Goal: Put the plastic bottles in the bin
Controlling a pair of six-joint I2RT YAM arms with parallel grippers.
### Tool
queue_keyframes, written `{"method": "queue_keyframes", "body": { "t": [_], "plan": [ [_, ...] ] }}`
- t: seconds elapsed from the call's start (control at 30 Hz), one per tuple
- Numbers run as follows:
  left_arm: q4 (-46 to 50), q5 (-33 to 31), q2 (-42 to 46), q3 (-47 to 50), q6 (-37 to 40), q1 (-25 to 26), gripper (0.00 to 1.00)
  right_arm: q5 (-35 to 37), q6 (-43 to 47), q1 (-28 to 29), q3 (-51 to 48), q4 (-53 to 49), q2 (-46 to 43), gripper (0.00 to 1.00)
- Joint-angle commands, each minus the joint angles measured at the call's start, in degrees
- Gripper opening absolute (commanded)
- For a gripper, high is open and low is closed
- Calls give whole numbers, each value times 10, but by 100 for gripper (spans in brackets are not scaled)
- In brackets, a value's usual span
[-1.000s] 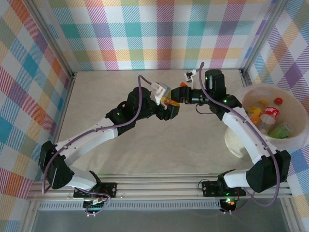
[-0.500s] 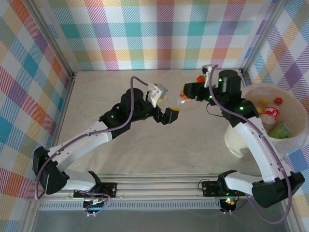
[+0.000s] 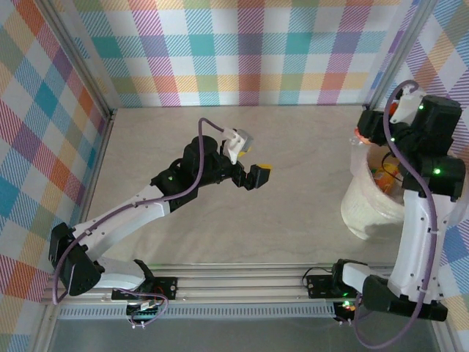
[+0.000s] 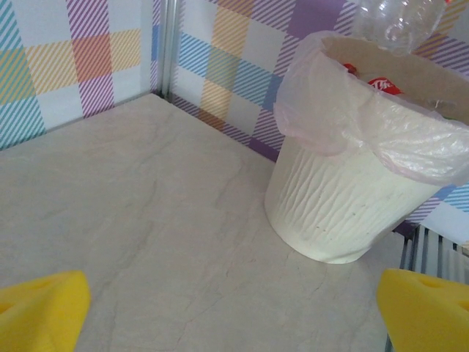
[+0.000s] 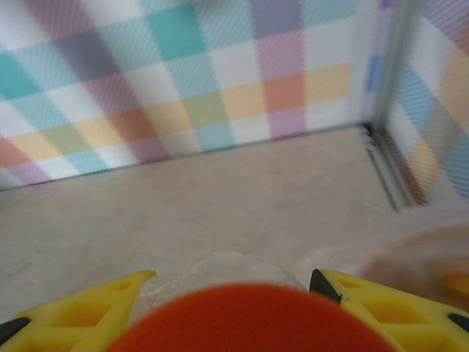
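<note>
The left jaws stand spread as wide as they go and have hold of nothing. In the left wrist view their two yellow fingertips (image 4: 40, 312) sit at the bottom corners with only bare counter (image 4: 146, 220) between them. From above, the left arm (image 3: 132, 216) reaches over the middle of the counter, and the jaws at its end point right, toward the bin (image 3: 366, 213).

The bin stands ahead of the left jaws and off to their right, well apart from them. It is a ribbed cream tub, upright on the counter near the corner of the checked walls (image 4: 95, 59). Its thin plastic liner (image 4: 381, 139) is folded out over the rim. Past the rim a red-labelled bottle (image 4: 382, 85) shows inside. The rest of what lies in there is too hidden to count.

The right jaws are closed on a clear bottle (image 5: 220, 268) with an orange-red cap (image 5: 249, 323). In the right wrist view the cap sits nearest the camera, between the two yellow fingers (image 5: 80, 312), and the clear body runs on ahead of them. The counter lies below and beyond these jaws. The blurred pale edge of the bin is lower down to their right.

Seen from the left wrist, the bottle's clear body hangs just above the bin's rim; whether it touches the liner cannot be told. From above, the right arm (image 3: 416, 235) rises over the bin, with the jaws and bottle at the left side of the rim.
</note>
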State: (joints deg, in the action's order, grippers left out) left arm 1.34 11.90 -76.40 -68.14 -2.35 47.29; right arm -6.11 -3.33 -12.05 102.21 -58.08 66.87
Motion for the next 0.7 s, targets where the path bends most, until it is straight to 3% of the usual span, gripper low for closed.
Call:
{"method": "queue_keyframes", "body": {
  "t": [0.0,0.17,0.37,0.47,0.6,0.67],
  "plan": [
    [-4,-14,-9,-3,-14,0,100,38,31,-49,38,-124,29,27],
    [24,-7,-19,-22,-19,0,100,97,22,-61,58,-195,50,26],
    [46,-4,-25,-33,-26,0,100,101,23,-82,19,-187,60,26],
    [49,-6,-25,-34,-31,0,100,66,22,-100,9,-178,77,26],
    [53,-10,-27,-37,-33,0,100,67,21,-115,3,-167,103,32],
    [57,-10,-30,-42,-33,1,100,50,15,-132,0,-151,115,40]
  ]
}}
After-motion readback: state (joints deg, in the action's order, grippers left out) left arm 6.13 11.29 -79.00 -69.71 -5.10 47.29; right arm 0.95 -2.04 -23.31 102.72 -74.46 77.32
